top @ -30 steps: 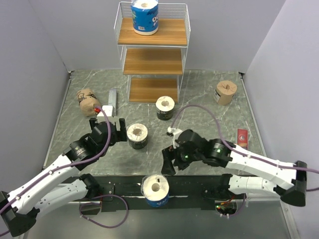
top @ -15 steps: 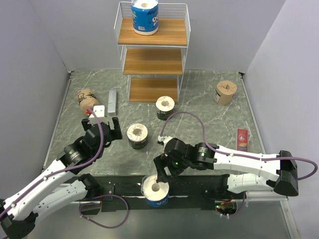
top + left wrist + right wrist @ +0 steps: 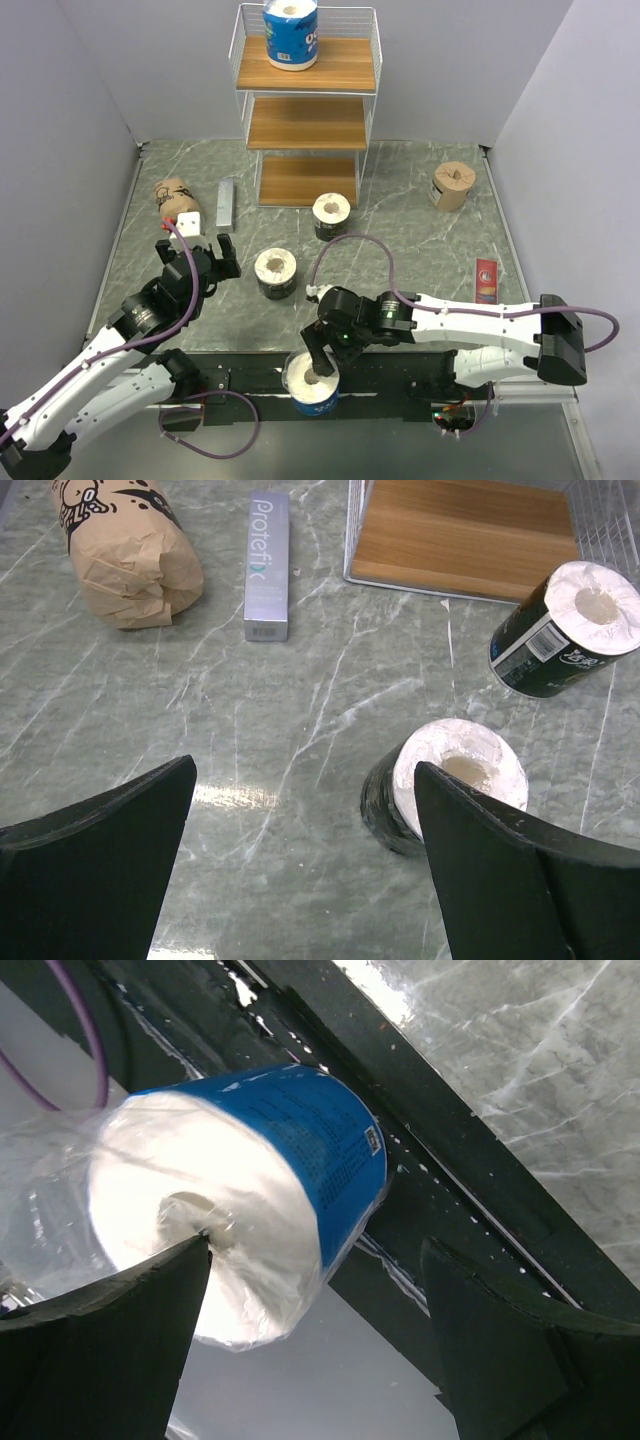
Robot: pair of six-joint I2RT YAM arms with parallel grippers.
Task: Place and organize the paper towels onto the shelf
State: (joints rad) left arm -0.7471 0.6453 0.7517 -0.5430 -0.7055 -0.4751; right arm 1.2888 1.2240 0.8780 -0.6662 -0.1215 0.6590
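One blue-and-white paper towel roll (image 3: 290,35) stands on the top tier of the shelf (image 3: 307,120). A second blue-and-white roll (image 3: 312,383) stands on the black base rail at the near edge; it also shows in the right wrist view (image 3: 240,1210). My right gripper (image 3: 322,355) (image 3: 315,1243) is open right above it, one finger over the centre hole, the other outside the blue wall. Two black rolls (image 3: 275,272) (image 3: 331,216) stand mid-table. Two tan rolls (image 3: 172,197) (image 3: 452,185) sit left and right. My left gripper (image 3: 198,258) (image 3: 305,820) is open and empty, left of the nearer black roll (image 3: 450,785).
A flat grey bar (image 3: 225,203) (image 3: 268,565) lies between the left tan roll (image 3: 125,550) and the shelf's bottom board (image 3: 460,530). A small red packet (image 3: 486,278) lies at the right. The farther black roll (image 3: 565,625) stands near the shelf's front.
My right gripper has moved left and toward the near edge, from the table to over the blue-and-white roll. My left gripper has drawn back left, away from the black roll.
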